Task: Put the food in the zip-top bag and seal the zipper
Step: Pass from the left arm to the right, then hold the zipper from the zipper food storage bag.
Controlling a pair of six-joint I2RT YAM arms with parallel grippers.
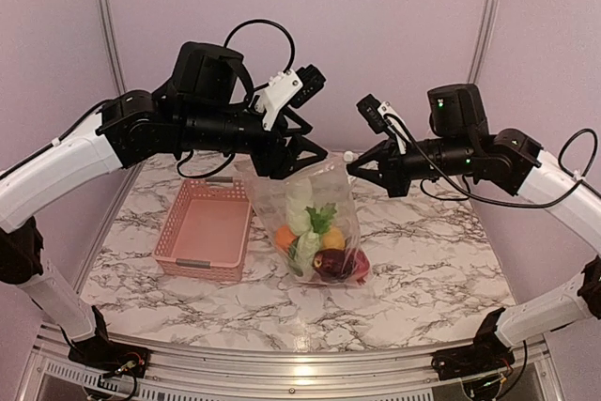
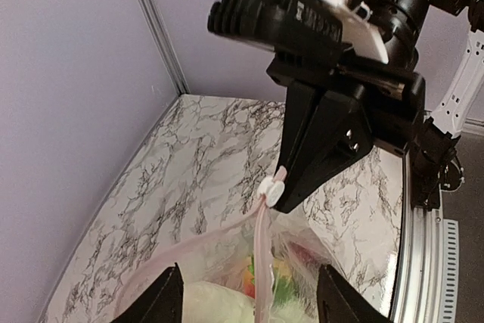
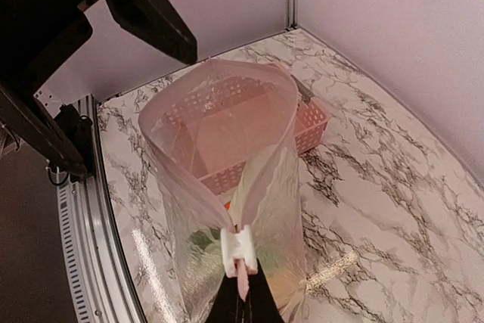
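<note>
A: Big stuff first. Go.
B: Marble table (image 1: 423, 260), pink basket (image 1: 202, 227) on its left half with nothing visible inside. The zip-top bag (image 1: 315, 194) stands just right of the basket, mouth up, lower end down at the table.
A: Food?
B: The food (image 1: 319, 241) is all in the bag, mostly in its lower half: orange, yellow, white-and-green and a dark red piece. I see none loose on the table.
A: Your grippers?
B: My left gripper (image 1: 293, 161) has its fingers apart, off to the side of the mouth and gripping nothing. My right gripper (image 3: 242, 296) is pinched together on the zipper (image 2: 262, 262), right under the white slider (image 3: 240, 247).
A: Sealed?
B: No. In the right wrist view the mouth gapes as a wide loop.
A: Risks?
B: I hold one corner only, I'd guess. The film is slick, so the pinch could slip and the bag could slump and tip, with food rolling out the open mouth. If the slider gets pulled with the left end unanchored, the strip likely bunches instead of closing. My left fingers could also close on a fold of film rather than the strip, and the two sides would then misalign.
</note>
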